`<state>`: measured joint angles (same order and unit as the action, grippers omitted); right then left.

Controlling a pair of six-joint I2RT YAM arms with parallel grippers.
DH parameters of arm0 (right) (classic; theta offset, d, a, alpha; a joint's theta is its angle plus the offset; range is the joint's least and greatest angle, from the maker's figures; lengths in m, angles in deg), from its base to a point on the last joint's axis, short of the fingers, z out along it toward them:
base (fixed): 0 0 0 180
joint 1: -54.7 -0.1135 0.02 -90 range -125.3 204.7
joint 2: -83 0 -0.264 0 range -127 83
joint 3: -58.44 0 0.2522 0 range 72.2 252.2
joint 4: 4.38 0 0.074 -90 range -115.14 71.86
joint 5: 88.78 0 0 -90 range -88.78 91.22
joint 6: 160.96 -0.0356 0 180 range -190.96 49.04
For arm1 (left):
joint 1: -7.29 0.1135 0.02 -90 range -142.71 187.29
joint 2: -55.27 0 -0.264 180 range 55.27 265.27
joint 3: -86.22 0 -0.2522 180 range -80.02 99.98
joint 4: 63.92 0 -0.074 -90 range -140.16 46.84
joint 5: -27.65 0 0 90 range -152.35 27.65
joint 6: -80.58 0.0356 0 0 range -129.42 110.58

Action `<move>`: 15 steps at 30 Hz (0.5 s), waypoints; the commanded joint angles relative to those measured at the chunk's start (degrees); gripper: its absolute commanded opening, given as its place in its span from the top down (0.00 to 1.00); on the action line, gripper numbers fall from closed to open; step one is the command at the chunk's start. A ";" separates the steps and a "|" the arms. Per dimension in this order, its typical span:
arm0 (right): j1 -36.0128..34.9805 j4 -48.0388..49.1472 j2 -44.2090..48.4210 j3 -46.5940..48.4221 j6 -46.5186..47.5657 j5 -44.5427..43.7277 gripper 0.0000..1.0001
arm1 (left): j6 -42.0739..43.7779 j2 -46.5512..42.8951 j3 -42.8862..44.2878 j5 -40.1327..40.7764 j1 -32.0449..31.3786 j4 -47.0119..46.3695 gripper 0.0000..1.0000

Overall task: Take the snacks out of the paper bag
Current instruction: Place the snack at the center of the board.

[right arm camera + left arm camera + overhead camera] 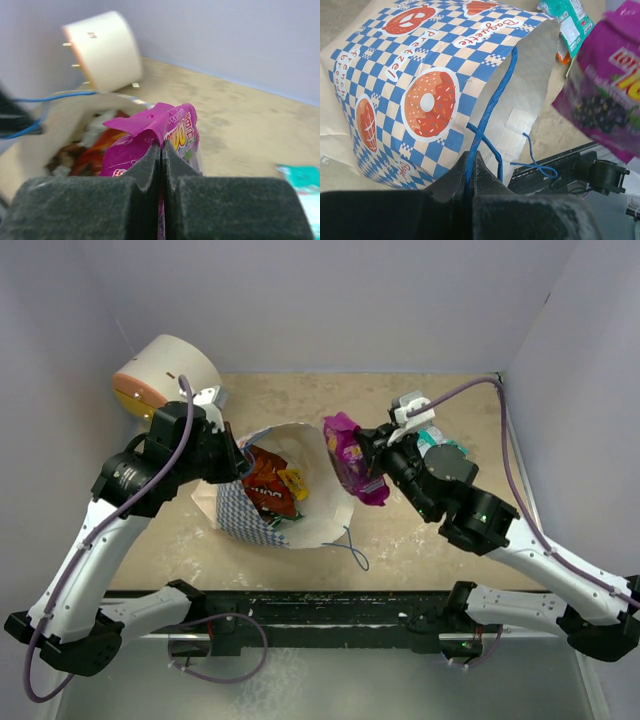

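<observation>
Right gripper (161, 148), clamped on the crinkly purple foil pouch (348, 455) at frame centre, should carry it well rightward and release low. Left gripper (471, 161), closed on the thin blue cord handle (492, 102) of the white chequered paper bag (420, 75), steadies it.

The beige table (300, 400) carries a paper bag (245, 512), a cream cylinder (170, 370) and a teal packet (300, 187).

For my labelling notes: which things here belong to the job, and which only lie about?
Job: paper bag, its blue cord handle in the left gripper; purple pouch in the right gripper; red Doritos bag; teal packet.
Lying about: cream cylinder.
</observation>
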<state>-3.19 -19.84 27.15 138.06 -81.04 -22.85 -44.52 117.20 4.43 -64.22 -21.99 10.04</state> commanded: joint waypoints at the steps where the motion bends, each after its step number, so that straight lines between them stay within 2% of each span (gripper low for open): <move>1: 6.30 -2.31 -1.73 6.02 4.72 -13.89 1.00 | 4.42 -1.83 0.47 2.66 0.01 -1.31 1.00; 4: 16.69 -3.00 -2.80 5.95 6.10 -11.39 1.00 | 6.58 -1.61 1.27 2.99 0.00 -0.97 1.00; 11: 34.24 -0.75 -7.58 5.73 14.61 -10.95 1.00 | 10.64 -0.61 2.01 1.83 0.00 -1.73 1.00; 15: 41.24 0.59 -10.89 5.79 20.66 -10.01 1.00 | 12.26 -0.04 1.32 -0.49 0.01 -3.07 1.00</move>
<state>33.72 -26.85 16.85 140.86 -68.13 -32.19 -35.77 116.67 4.49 -62.67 -21.99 9.91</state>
